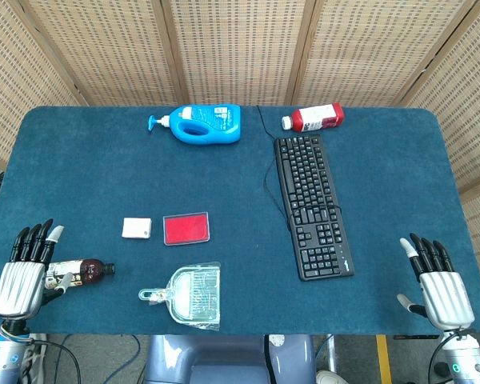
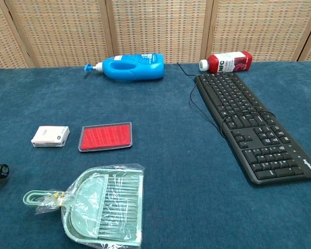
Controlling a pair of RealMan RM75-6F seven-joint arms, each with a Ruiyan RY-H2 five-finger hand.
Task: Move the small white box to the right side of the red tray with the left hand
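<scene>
The small white box lies flat on the blue table. It sits just beside the red tray, on the tray's left side. There is a thin gap between them, so they do not touch. The job wants the box on the tray's other side, so I think nothing is done yet. All of it is still left: reach, pick up, carry over, put down.

My left hand is raised above the near left edge of the table, well apart from the box. Its fingers are straight and spread, and it holds nothing. A small dark bottle lies on its side right by that hand. The bottle lies lower than my fingers. The chest view shows only the bottle's cap.

My right hand is at the near right edge, fingers apart, with nothing in it.

The spot to the right of the tray is bare cloth, with the black keyboard further off. A green dustpan in a clear bag lies near the tray, on my side. At the far edge lie a blue jug and a red bottle.
</scene>
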